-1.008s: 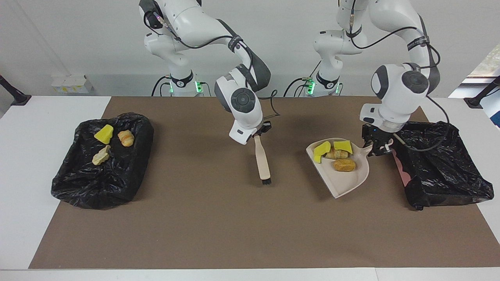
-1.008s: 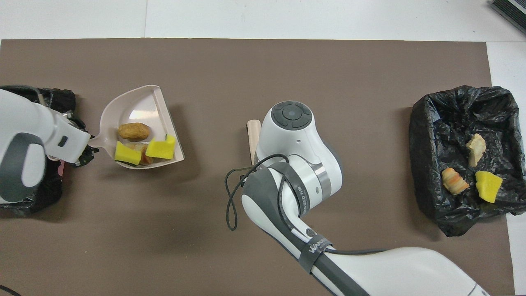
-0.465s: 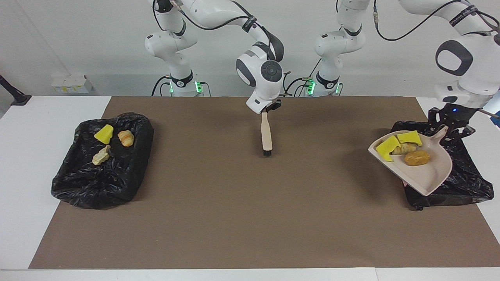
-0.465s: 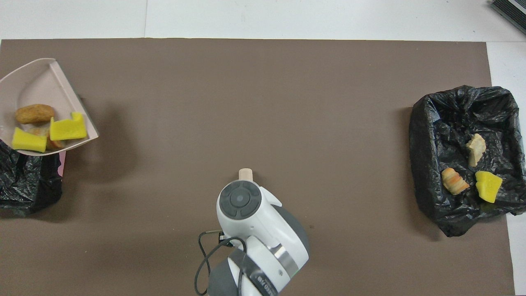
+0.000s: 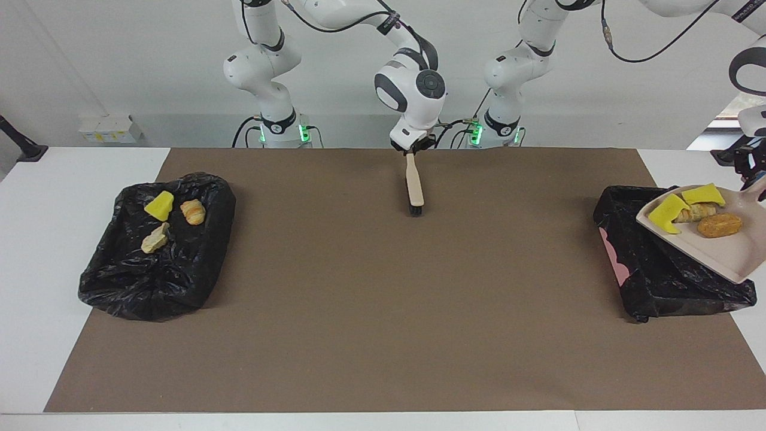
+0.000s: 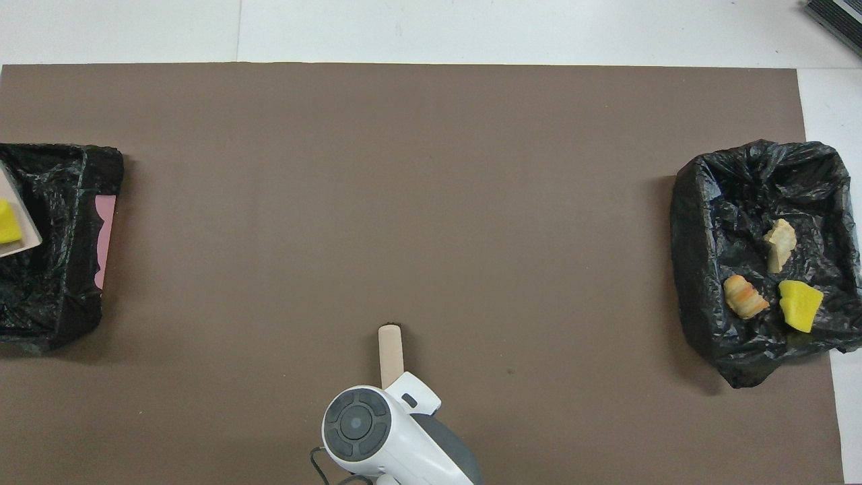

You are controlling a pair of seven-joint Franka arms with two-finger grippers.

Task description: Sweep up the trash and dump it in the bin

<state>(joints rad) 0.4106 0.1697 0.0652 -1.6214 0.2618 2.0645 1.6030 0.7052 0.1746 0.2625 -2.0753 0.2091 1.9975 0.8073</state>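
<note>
My left gripper [image 5: 755,172] is shut on the handle of the beige dustpan [image 5: 718,254], held tilted in the air over the black-lined bin [image 5: 652,275] at the left arm's end. In the pan lies trash: two yellow pieces [image 5: 664,212], a bread-like bit [image 5: 697,211] and an orange-brown lump [image 5: 718,225]. The overhead view shows only a corner of the dustpan [image 6: 20,236] over that bin [image 6: 60,269]. My right gripper [image 5: 412,149] is shut on the beige brush [image 5: 415,185], bristles down over the mat's edge by the robots; the brush [image 6: 390,347] pokes out past its wrist.
A second black-lined bin [image 5: 155,269] at the right arm's end holds a yellow piece [image 5: 159,205], a croissant-like bit [image 5: 192,211] and a beige chunk [image 5: 155,238]; overhead it is the bin [image 6: 714,222]. A brown mat [image 5: 383,311] covers the table.
The left arm has lifted the loaded dustpan off the mat and carried it over the bin at its end. The right arm has drawn the brush back toward the robots.
</note>
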